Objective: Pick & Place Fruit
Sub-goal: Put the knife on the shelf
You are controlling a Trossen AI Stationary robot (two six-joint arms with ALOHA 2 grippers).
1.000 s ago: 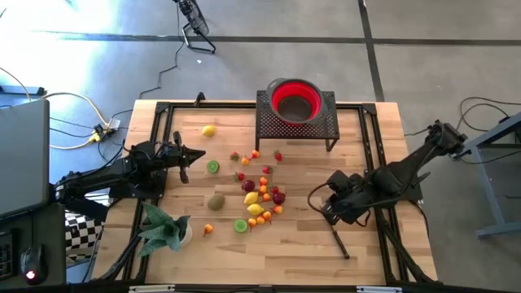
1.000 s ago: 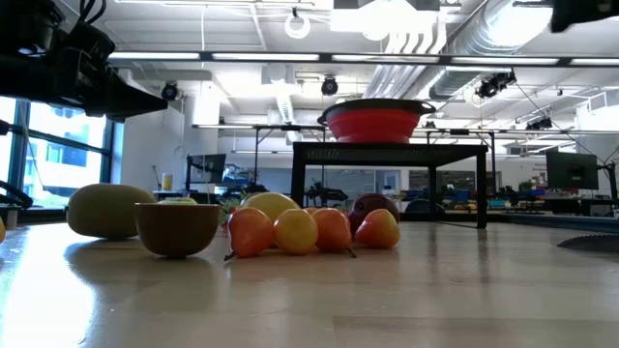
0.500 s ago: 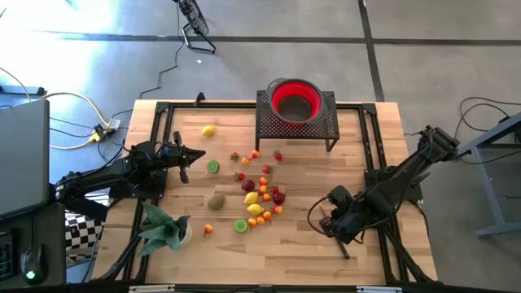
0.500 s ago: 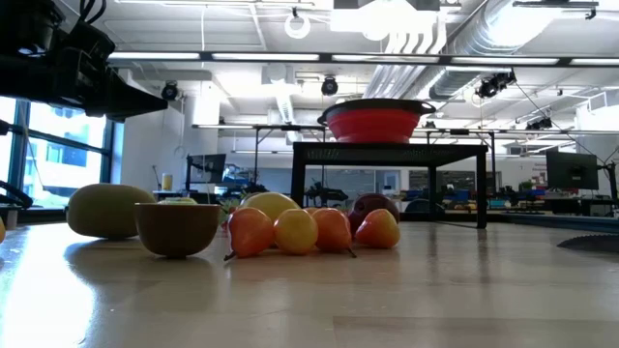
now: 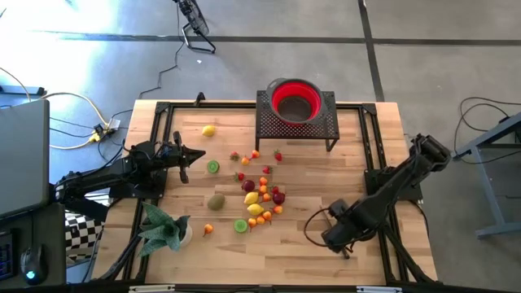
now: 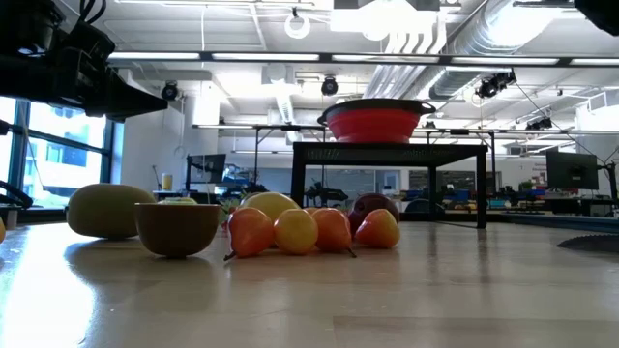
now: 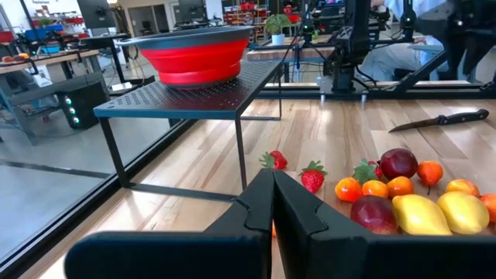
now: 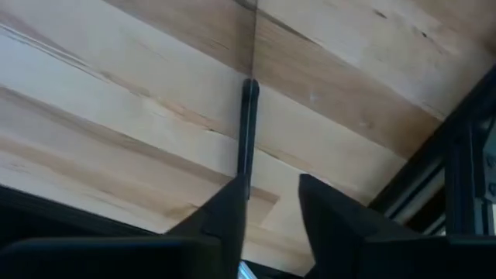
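Observation:
The fruit [image 5: 260, 194] lies loose in a cluster at the table's middle: lemons, plums, small oranges and strawberries. A lemon [image 5: 209, 130], a kiwi [image 5: 216, 201] and kiwi halves [image 5: 213, 167] lie apart from it. My left gripper [image 5: 195, 155] waits shut and level at the left, pointing at the fruit [image 7: 403, 194]. My right gripper [image 5: 335, 238] points down near the table's near right. It is open above a dark knife [image 8: 248, 132], with nothing between its fingers [image 8: 225, 217].
A red bowl [image 5: 294, 99] sits on a black perforated stand [image 5: 269, 122] at the far middle. A green plant [image 5: 163, 228] stands at the near left. The knife [image 5: 342, 248] lies near the right frame rail [image 5: 383, 244].
My right gripper has moved toward the table's near edge and down, tipping until it points down over the knife. The fruit and my left arm have kept still.

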